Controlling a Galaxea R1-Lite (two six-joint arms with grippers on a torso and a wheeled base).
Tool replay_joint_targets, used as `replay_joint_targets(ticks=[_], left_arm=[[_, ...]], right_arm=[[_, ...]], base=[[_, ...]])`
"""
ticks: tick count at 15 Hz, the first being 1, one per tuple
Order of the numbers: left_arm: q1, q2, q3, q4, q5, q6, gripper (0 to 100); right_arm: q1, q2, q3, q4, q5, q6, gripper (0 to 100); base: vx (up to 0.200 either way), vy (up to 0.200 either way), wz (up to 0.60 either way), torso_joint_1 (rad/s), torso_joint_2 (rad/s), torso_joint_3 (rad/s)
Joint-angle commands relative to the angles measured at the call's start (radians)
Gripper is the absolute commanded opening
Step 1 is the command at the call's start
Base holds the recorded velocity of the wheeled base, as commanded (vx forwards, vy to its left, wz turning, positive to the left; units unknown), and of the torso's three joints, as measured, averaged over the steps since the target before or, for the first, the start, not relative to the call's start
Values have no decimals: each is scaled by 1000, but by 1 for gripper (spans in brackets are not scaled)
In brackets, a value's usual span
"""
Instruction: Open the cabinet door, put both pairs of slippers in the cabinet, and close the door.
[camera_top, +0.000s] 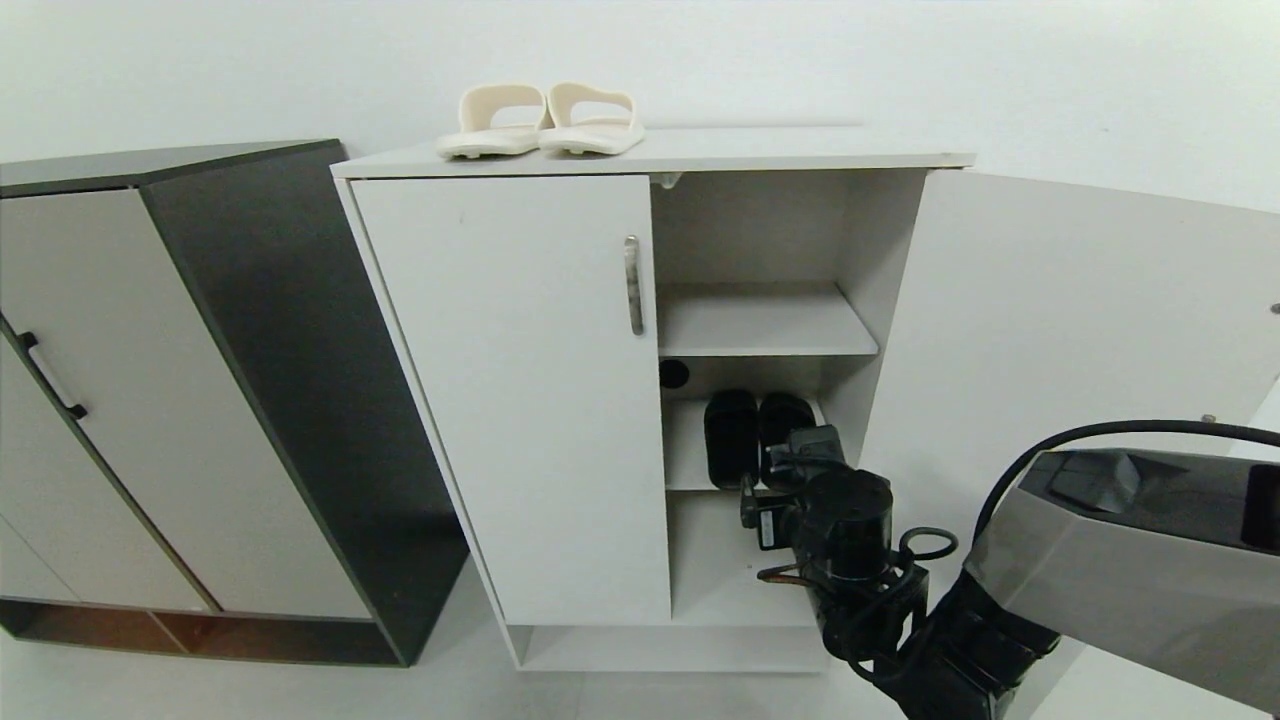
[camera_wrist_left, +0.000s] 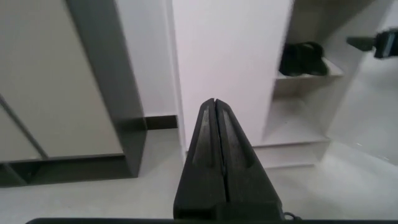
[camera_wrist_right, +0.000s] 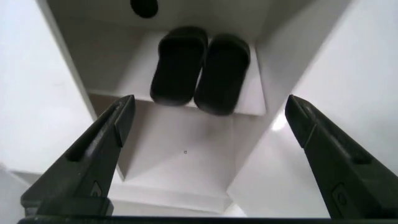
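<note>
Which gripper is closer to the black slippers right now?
Right. The right gripper sits open just in front of the black slippers; the left gripper is shut, farther back, facing the closed door.

Black slippers (camera_top: 745, 437), cream slippers (camera_top: 540, 122)

cream slippers (camera_top: 540, 122) atop cabinet (camera_top: 500, 400), black slippers (camera_top: 755, 435) on shelf (camera_top: 685, 455), door (camera_top: 1050, 330) open

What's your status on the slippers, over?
Right claw open, empty, facing the black slippers on the lower shelf. Left claw shut, empty. Cream slippers on the cabinet top; right door open. Nothing blocking.
</note>
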Motion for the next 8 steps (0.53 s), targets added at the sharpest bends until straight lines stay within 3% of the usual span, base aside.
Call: replay_joint_targets(ticks=[1,8], left_arm=[[0,2,0,-1,0,0,0],[0,2,0,-1,3,0,0]], right_arm=[[2,3,7,-4,0,-1,100],[2,3,16,-27,6,1,100]], base=[[0,200,0,7,2,-2],[0,200,0,1,1,2]])
